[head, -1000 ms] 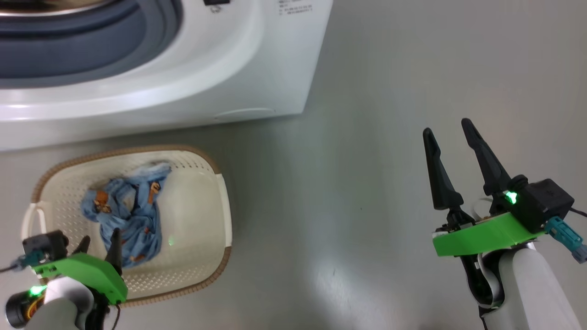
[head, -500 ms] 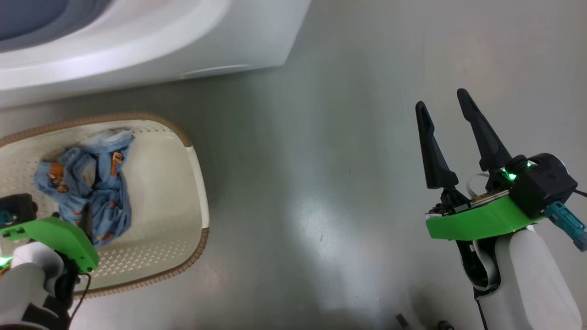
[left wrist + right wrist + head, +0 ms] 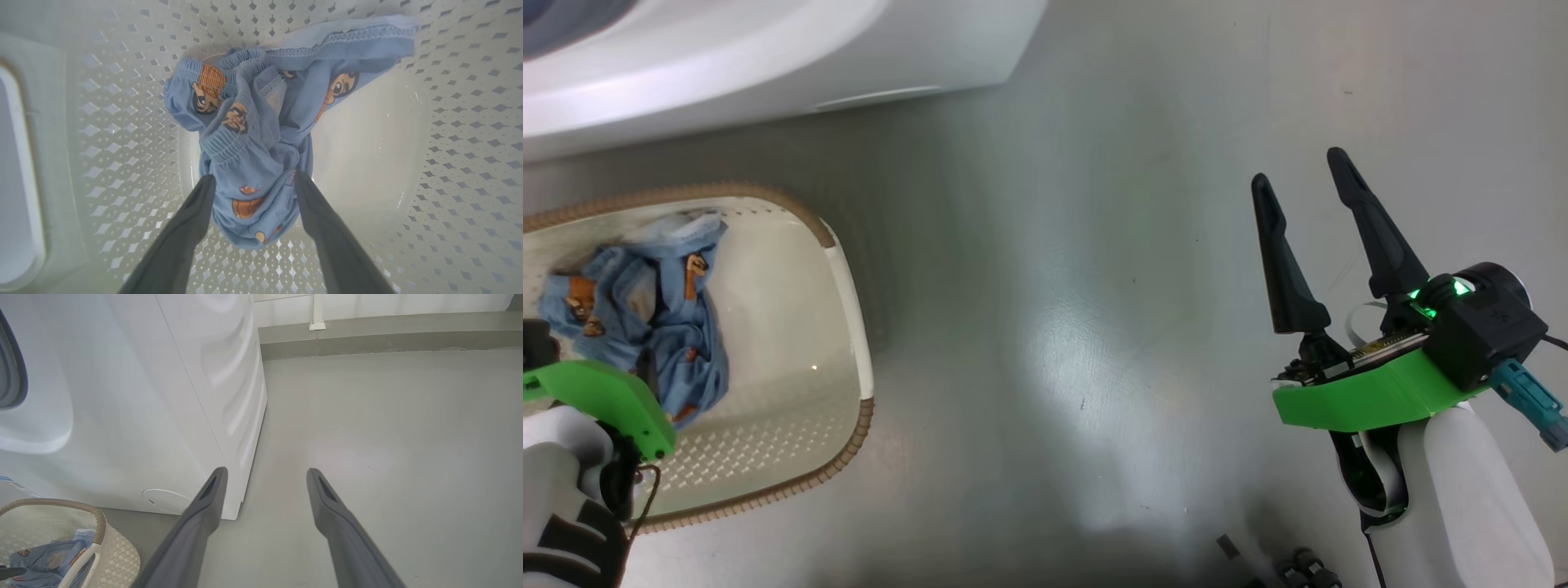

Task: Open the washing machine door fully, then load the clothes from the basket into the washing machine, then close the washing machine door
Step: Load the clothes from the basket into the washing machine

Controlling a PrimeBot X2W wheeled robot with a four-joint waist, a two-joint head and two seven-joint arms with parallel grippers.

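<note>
The light blue garment lies crumpled in the basket, on the floor at the left, just in front of the washing machine. The left gripper is down inside the basket, jaws apart, with one finger on each side of the garment's near end. The right gripper hovers over the floor at the right, well away from the basket, its jaws also apart.

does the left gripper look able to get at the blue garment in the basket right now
Probably yes. The left gripper stands open inside the basket, a finger on either side of the light blue garment's lower end, and nothing lies between them and the cloth.
</note>
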